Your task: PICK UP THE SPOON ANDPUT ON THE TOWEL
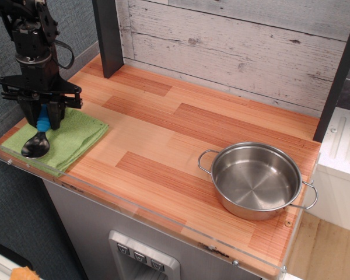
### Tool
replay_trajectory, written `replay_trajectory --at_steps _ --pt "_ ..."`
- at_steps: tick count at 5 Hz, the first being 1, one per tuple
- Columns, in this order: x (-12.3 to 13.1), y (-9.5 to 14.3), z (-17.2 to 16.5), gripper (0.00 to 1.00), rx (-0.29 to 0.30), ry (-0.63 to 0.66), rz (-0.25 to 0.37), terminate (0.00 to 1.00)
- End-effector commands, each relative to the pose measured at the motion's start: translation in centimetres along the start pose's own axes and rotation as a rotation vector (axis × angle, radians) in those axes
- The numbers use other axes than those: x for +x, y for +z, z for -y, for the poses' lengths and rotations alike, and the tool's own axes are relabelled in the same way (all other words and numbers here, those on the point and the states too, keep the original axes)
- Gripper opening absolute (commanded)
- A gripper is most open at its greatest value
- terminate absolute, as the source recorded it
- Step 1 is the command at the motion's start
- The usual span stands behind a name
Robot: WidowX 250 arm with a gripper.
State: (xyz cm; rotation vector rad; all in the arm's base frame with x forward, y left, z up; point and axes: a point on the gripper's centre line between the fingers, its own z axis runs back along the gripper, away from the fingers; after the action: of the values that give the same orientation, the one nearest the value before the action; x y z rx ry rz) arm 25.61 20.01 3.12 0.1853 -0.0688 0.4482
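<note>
My fingers (43, 122) clench the spoon (38, 137) by its blue handle, bowl hanging over the green towel's (70, 139) outer part — released here, it could roll toward the worktop (181, 146) edge — off the cloth.

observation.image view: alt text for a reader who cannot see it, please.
A black robot gripper holds a blue-handled spoon with a silver bowl over a folded light green towel at the left end of a wooden counter. A stainless steel pot stands empty at right.
</note>
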Motion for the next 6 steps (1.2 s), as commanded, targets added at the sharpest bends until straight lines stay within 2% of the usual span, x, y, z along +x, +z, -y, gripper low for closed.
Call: replay_trajectory --at_steps 1,2,3,5,6 --pt "1.5 1.0 -1.6 0.00 0.012 0.084 0.065 0.00" --pt "1.5 0.4 -1.7 0.00 0.015 0.126 0.064 0.00" --pt "1.3 0.0 -2.0 1.00 -0.001 0.158 0.049 0.00" --pt "1.1 0.4 -2.1 1.00 -0.005 0.161 0.048 0.00" --pt "1.3 2.2 -1.8 1.00 -0.008 0.168 0.082 0.00"
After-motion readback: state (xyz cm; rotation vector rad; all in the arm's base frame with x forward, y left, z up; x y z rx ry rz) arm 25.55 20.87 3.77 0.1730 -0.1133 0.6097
